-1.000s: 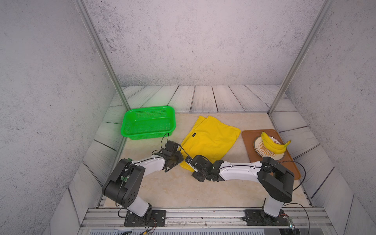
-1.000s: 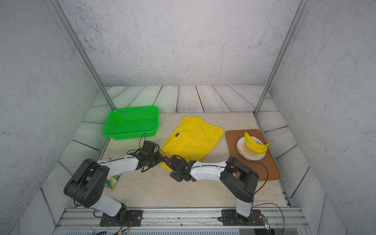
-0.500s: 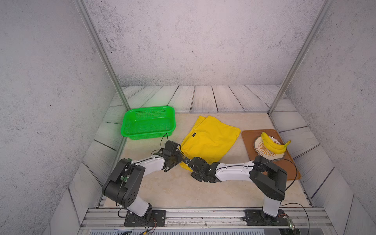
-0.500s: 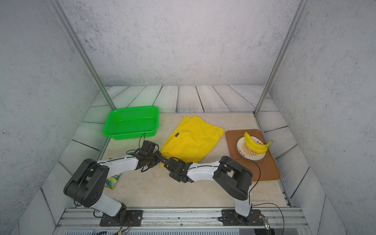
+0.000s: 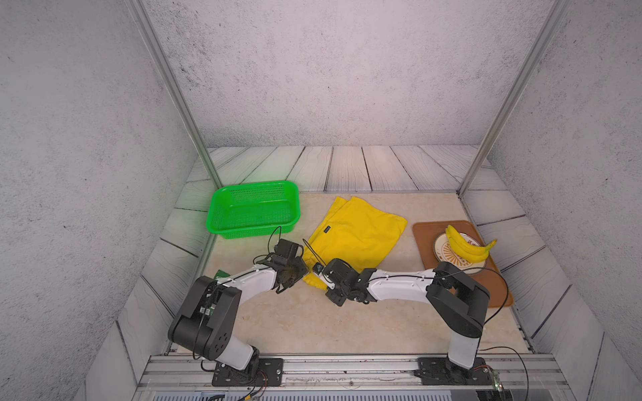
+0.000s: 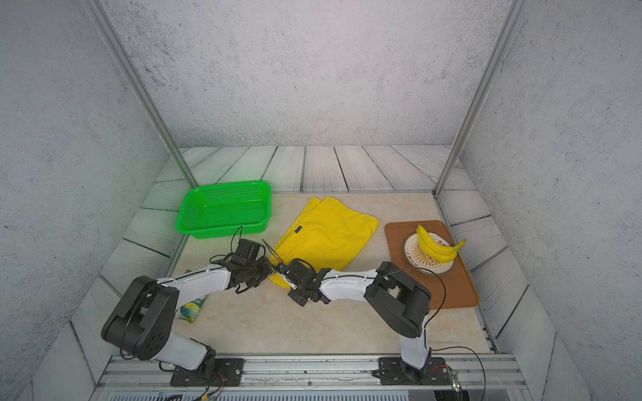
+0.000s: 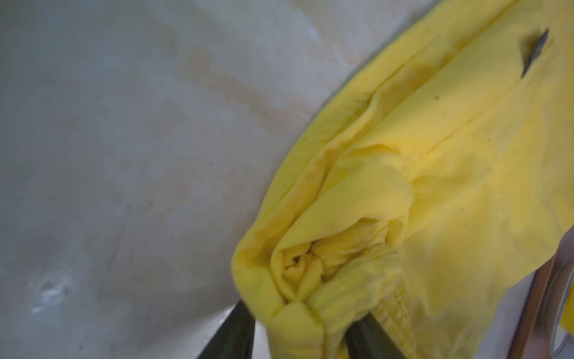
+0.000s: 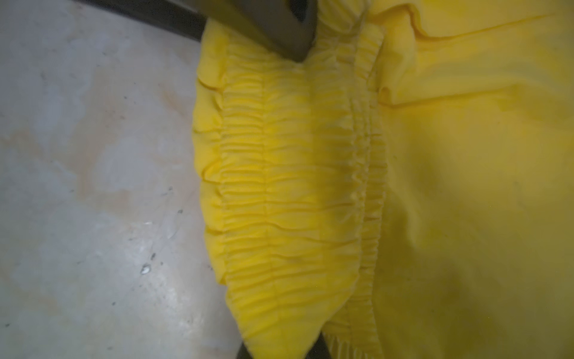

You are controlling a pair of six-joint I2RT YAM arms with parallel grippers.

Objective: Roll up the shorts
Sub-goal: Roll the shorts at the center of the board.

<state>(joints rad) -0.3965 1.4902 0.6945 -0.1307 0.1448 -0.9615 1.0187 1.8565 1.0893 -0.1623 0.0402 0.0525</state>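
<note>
My left claw (image 7: 299,340) has its fingers apart, with the bunched waistband corner of the shorts (image 5: 357,236) sitting between them. I cannot tell whether it grips. My right claw (image 8: 282,351), just beside it, is pinched on the same waistband edge. The rest of the shorts lies flat beyond both claws.

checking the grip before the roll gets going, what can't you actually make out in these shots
- Left end effector: the left wrist view's edge cuts its fingers; whether they pinch the shorts is unclear.
- Right end effector: fabric and the frame edge hide its fingers in the right wrist view.
- Label: print too small in both top views.
- Packet: mostly under the left arm, in a top view.
</note>
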